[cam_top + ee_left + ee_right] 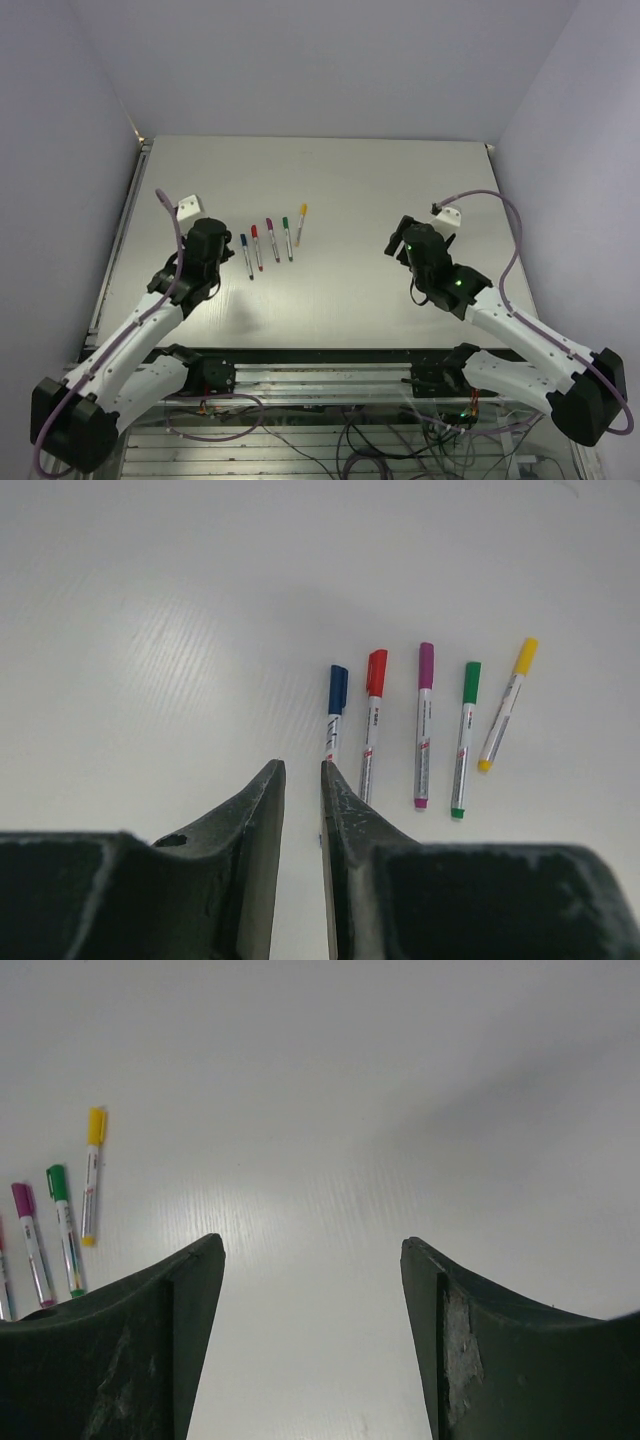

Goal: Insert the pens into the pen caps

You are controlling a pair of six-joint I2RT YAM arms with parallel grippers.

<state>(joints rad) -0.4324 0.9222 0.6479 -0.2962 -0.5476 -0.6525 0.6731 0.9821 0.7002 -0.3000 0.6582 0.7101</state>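
Five grey-silver pens lie in a row on the white table, each with its coloured cap on its far end: blue (338, 687), red (376, 672), magenta (426, 664), green (471, 681), yellow (525, 655). In the top view the row (272, 240) lies just right of my left gripper (226, 247). My left gripper (302, 768) is empty, its jaws only a narrow gap apart. Its right finger (345, 820) hides the near end of the blue pen. My right gripper (312, 1245) is wide open and empty, over bare table far right of the pens (398, 241).
A small white block (189, 203) with a cable sits on my left arm's wrist, as part of it. Another such white block (449, 215) is part of my right arm's wrist. Grey walls close in the table on three sides. The arm bases and rail run along the near edge.
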